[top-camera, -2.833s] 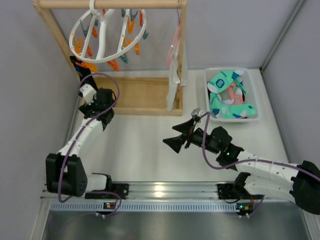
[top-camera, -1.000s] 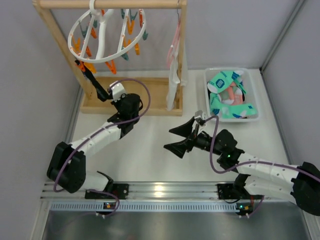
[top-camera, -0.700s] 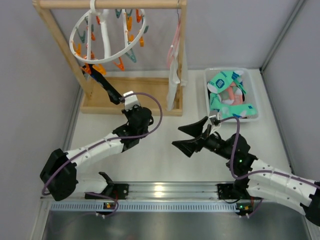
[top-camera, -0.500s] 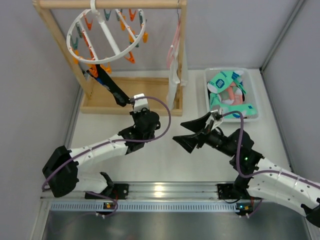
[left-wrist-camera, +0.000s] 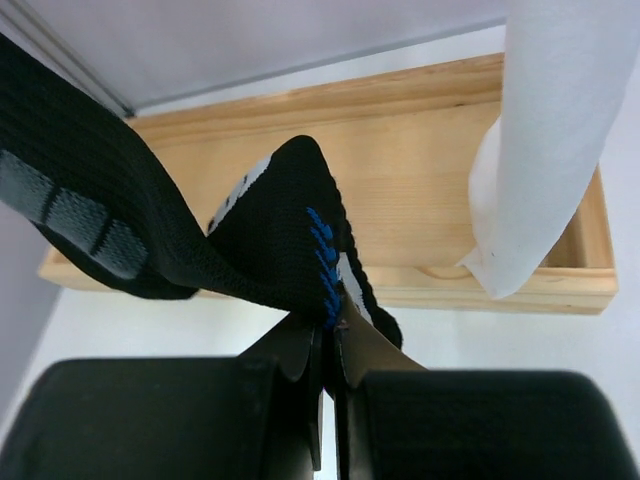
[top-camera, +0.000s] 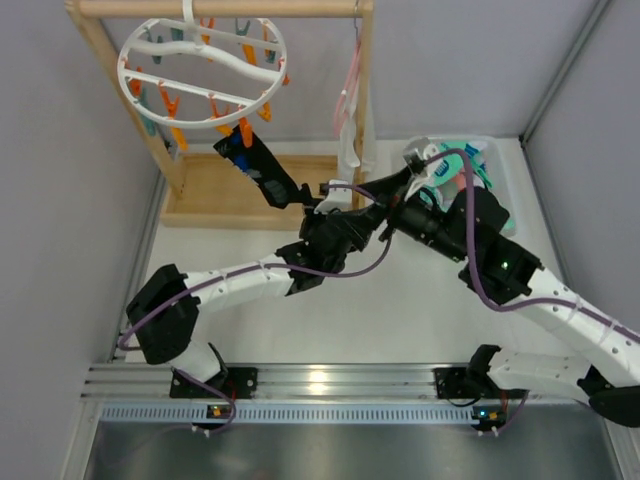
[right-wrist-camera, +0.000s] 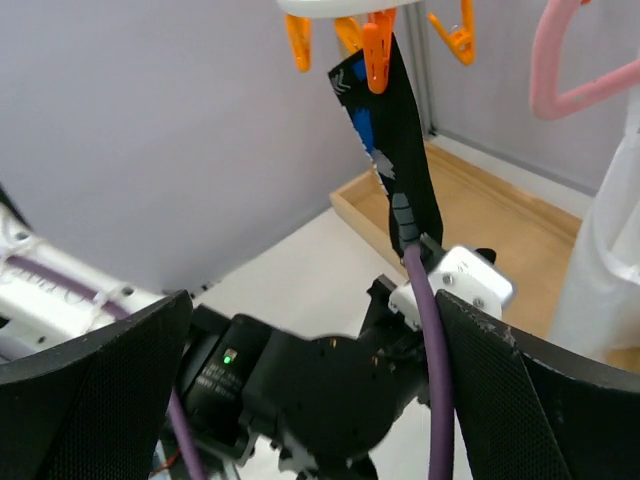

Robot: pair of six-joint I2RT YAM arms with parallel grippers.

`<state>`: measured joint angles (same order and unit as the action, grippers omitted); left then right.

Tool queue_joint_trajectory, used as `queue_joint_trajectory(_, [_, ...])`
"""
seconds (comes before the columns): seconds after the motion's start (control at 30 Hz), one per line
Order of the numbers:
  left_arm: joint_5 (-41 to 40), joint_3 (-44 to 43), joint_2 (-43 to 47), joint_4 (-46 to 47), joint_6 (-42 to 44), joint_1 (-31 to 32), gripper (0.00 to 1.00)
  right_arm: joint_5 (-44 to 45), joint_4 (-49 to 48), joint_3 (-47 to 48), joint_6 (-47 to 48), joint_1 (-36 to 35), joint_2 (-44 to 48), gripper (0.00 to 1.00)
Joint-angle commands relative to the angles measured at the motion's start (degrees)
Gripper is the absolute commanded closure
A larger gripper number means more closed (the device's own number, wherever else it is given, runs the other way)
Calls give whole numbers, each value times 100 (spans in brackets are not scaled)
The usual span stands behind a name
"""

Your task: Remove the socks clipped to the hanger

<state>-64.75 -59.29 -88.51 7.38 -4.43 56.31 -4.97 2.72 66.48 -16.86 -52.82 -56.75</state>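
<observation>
The white ring hanger (top-camera: 200, 70) hangs tilted from the wooden rack's top bar, with orange and teal clips around it. A black sock (top-camera: 262, 172) with blue and white marks is stretched taut from an orange clip (top-camera: 241, 134) down to my left gripper (top-camera: 308, 203), which is shut on its lower end. In the left wrist view the sock (left-wrist-camera: 250, 240) bunches at the pinched gripper (left-wrist-camera: 330, 335). My right gripper (top-camera: 380, 207) stands wide open just over the left wrist. Its view shows the sock (right-wrist-camera: 395, 150) under the orange clip (right-wrist-camera: 378, 45), the gripper (right-wrist-camera: 312, 300) apart from it.
The wooden rack (top-camera: 365, 100) has a flat base (top-camera: 215, 195). From its right end hang a pink hanger (right-wrist-camera: 570, 70) and a long white cloth (top-camera: 347, 150). A clear bin (top-camera: 470, 141) holding mint socks (top-camera: 478, 160) sits at the right, mostly behind my right arm.
My left gripper has pulled the black sock's end to the right, away from the rack, and the ring has swung and tilted. The right arm has moved up over the left wrist.
</observation>
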Motion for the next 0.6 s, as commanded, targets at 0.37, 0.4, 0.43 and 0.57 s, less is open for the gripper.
queue_joint_trajectory(0.37, [-21,-690,-835,168,2824,415,100,1585,2443,3994,1220,-545,-3069,7])
queue_joint_trajectory(0.4, [32,-689,-817,168,2885,415,100,1709,2487,4152,1351,-598,-3322,8])
queue_joint_trajectory(0.43, [41,-689,-808,176,2921,415,100,1849,2549,4450,1404,-694,-3438,8])
queue_joint_trajectory(0.57, [235,-707,-756,185,3167,415,100,2507,2672,5197,1633,-800,-4053,12])
